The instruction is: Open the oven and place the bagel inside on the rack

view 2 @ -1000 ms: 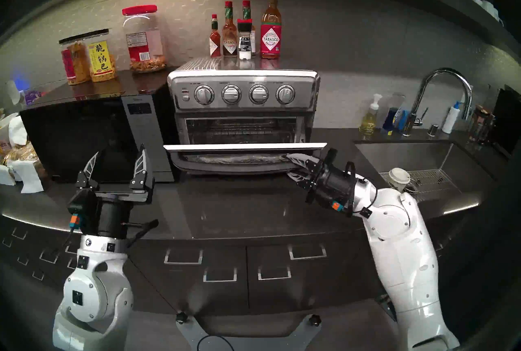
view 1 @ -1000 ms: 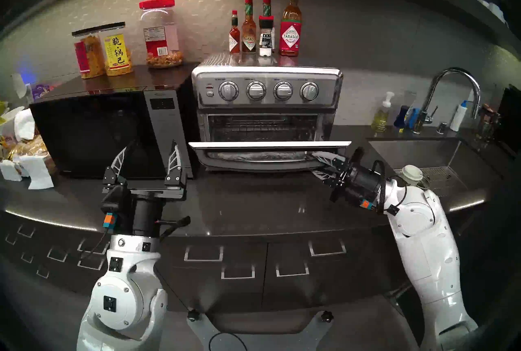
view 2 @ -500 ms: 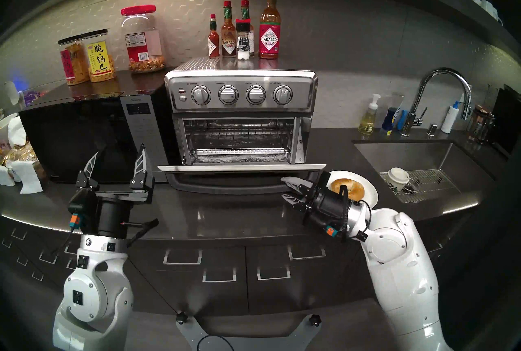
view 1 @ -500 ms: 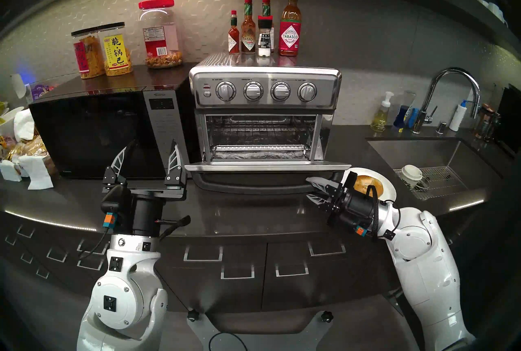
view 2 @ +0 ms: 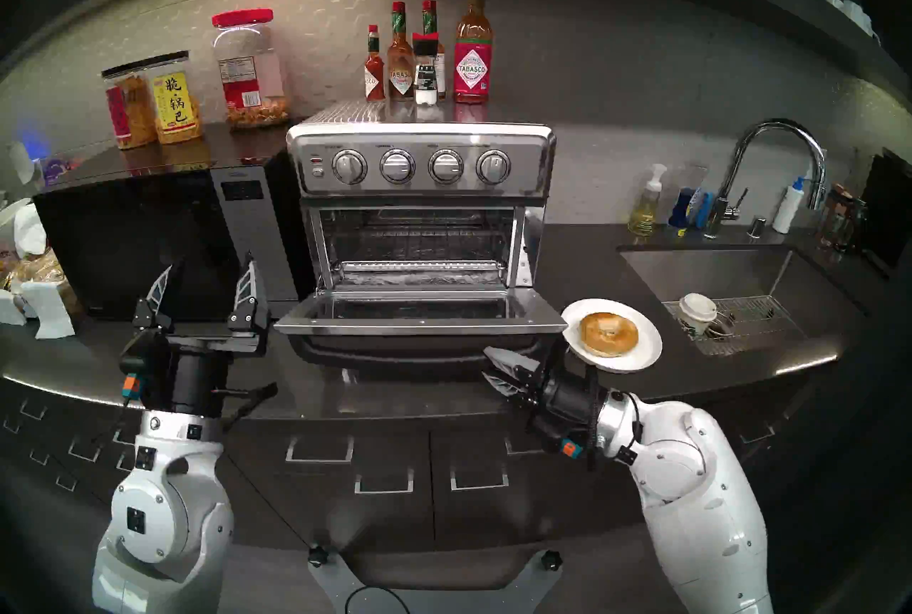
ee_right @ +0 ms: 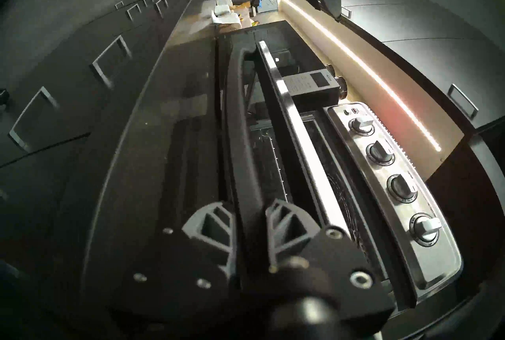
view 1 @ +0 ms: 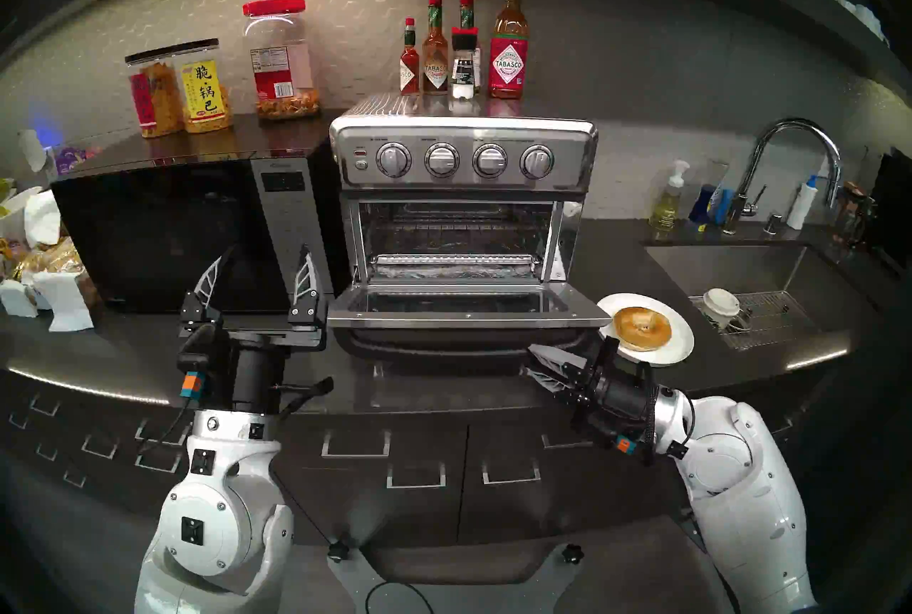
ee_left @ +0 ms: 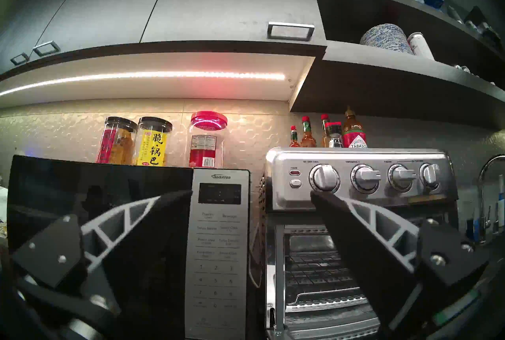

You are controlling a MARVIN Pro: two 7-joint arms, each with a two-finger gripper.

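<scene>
**Oven door down flat, bagel waiting on its plate**

The dark table [view 1: 444, 381] stretches across the whole scene, and on it, at the left, sits the black microwave [view 1: 163, 233] with snack jars [view 1: 180, 87] on top. Right beside it stands the oven [view 1: 464, 198], steel-fronted, four knobs in a row above the cavity, sauce bottles [view 1: 464, 50] lined up on its roof. Its door [view 1: 466, 307] lies dropped open, close to level, glass window facing up, the dark bar handle [view 1: 444, 344] along its front edge. Inside the open cavity the rack [view 1: 454, 230] spans the width, bare wire with nothing resting on it.

Off to the right, the sink [view 1: 730, 267] holds a paper cup [view 1: 721, 304] on a drain grid. Between sink and oven door, a white plate [view 1: 676, 346] sits on the table, just beside the door's right corner, and the bagel [view 1: 642, 328] lies on that plate, golden and shiny, untouched.

Now the arms. The left gripper [view 1: 259, 275] hovers in front of the microwave, pointing up, fingers spread wide with nothing between them. The right gripper [view 1: 535, 364] is low at the right end of the door handle; in the right wrist view its fingers [ee_right: 210, 227] sit narrow on either side of the bar, gripping it.
</scene>
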